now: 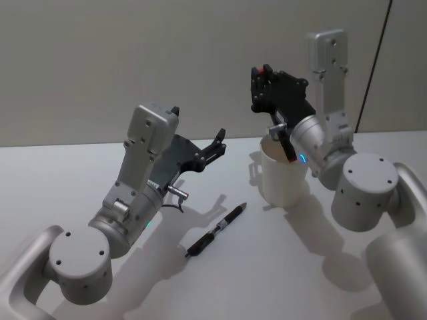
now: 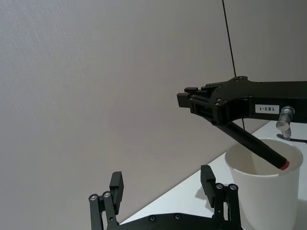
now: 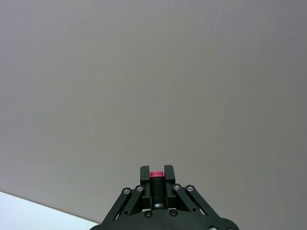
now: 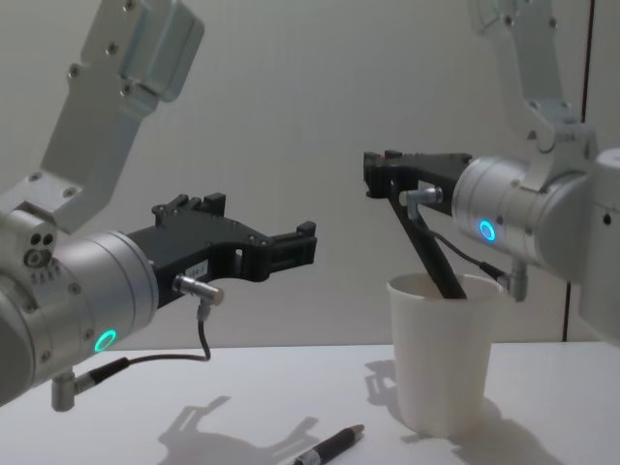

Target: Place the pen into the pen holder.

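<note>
Right gripper point(image 4: 380, 176) pinches the pen point(image 4: 426, 247), lower end inside the pen holder point(image 4: 441, 368) by the tabletop's far edge; only release seems left; left gripper point(image 1: 219, 143) hovers spread

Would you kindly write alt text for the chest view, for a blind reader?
The right gripper holds a dark pen tilted, its lower end inside the plain white paper cup. The open left gripper hovers apart; a second black pen lies on the white table.

You've got two pens: the lying pen point(image 1: 215, 231) left of the pen holder point(image 1: 283, 180), the slanting pen point(image 4: 431, 254) dipping into it. One pen holder (white cup), one worktop point(image 1: 80, 173), two claws: left claw point(image 1: 212, 148), right claw point(image 4: 374, 174).
</note>
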